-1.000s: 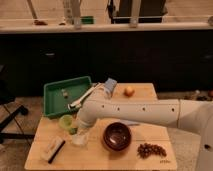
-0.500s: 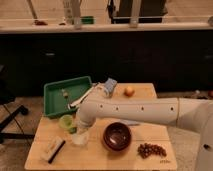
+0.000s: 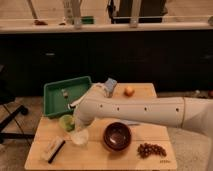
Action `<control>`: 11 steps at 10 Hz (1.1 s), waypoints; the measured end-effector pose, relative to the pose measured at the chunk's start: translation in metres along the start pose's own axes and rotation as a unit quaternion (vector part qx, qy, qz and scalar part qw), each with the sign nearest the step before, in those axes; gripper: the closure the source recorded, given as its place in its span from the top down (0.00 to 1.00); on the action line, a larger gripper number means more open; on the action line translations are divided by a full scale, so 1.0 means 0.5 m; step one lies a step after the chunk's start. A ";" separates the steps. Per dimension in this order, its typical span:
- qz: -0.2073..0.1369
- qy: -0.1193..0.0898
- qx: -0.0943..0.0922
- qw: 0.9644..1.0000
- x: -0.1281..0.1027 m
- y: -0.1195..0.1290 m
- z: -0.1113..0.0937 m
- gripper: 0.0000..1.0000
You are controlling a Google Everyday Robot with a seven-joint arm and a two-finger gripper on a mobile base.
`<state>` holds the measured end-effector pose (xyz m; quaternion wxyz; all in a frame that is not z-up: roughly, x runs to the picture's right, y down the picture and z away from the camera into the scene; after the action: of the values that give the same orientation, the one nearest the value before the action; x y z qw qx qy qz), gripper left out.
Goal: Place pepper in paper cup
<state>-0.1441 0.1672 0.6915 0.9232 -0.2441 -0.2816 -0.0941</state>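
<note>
The white paper cup (image 3: 80, 137) stands on the wooden table (image 3: 95, 159) near its front left. My gripper (image 3: 77, 126) is at the end of the white arm (image 3: 135, 109), which reaches in from the right. The gripper is just above the paper cup's far rim, right beside a light-green cup (image 3: 66, 122). The arm's bulk covers most of the gripper. The green pepper shows in the gripper.
A dark-red bowl (image 3: 117, 136) stands right of the paper cup, with grapes (image 3: 151, 149) further right. A green tray (image 3: 65, 95) lies at the back left. A blue-white packet (image 3: 110, 85) and an orange fruit (image 3: 129, 91) lie at the back. A brush-like object (image 3: 52, 149) lies front left.
</note>
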 end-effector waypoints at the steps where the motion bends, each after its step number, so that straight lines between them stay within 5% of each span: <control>1: -0.005 -0.033 0.008 0.999 -0.010 -0.003 -0.014 0.00; 4: -0.020 -0.132 0.023 0.991 -0.043 -0.009 -0.044 0.00; 7: -0.022 -0.176 0.019 0.984 -0.055 -0.004 -0.053 0.00; 11: 0.007 -0.246 0.006 0.969 -0.046 0.022 -0.073 0.00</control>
<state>-0.1423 0.1592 0.6475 0.8278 -0.2558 -0.4988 -0.0225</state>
